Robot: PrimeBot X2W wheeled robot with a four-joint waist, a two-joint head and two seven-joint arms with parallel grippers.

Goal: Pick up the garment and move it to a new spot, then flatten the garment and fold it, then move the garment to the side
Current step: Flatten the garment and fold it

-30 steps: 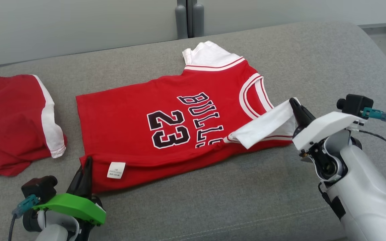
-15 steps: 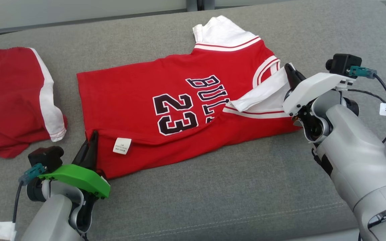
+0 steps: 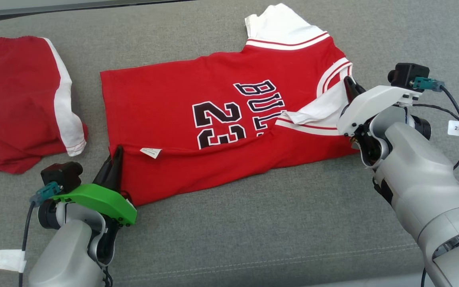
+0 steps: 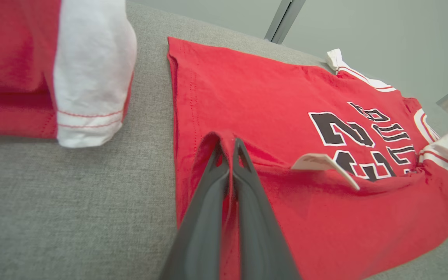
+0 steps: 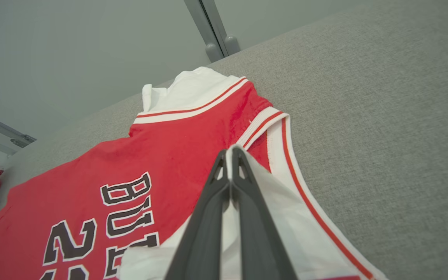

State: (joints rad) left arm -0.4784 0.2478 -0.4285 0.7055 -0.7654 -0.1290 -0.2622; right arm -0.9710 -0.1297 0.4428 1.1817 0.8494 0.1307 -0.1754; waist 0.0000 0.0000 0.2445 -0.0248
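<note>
We see the garment [image 3: 213,91] lying lengthwise from the left gripper [image 3: 117,152], clamped on its hem, to the right gripper [image 3: 349,82], clamped on its sleeve.

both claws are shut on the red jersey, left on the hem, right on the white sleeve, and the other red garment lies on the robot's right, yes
No: the other red garment lies on the robot's left, as the head view shows. The rest stands: left claw shut on the hem of the red jersey, right claw on its white sleeve.
</note>
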